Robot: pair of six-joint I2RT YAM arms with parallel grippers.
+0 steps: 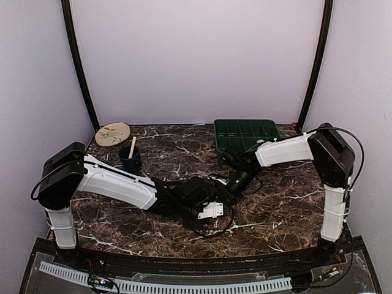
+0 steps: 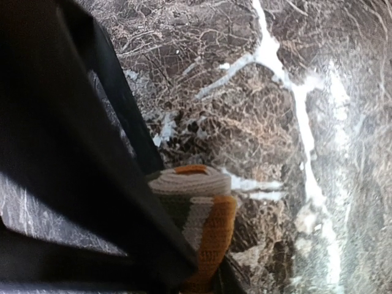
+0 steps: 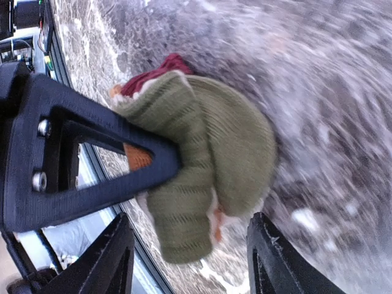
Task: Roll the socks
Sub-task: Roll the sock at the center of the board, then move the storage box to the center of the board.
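Spreading beneath everything, the dark brown veined marble surface (image 1: 288,208) carries both arms, which meet near its middle. The right pincer (image 3: 191,217) stands wide open, a finger on either side of the sock, gripping nothing. The left pincer (image 1: 215,207) is nearly closed, pinching the olive-green knitted sock roll (image 3: 208,153), banded cream, orange and dark red.

Rolled sock (image 3: 208,165), olive green with orange, cream and dark-red bands, on dark brown, white-veined marble surface (image 1: 288,208).
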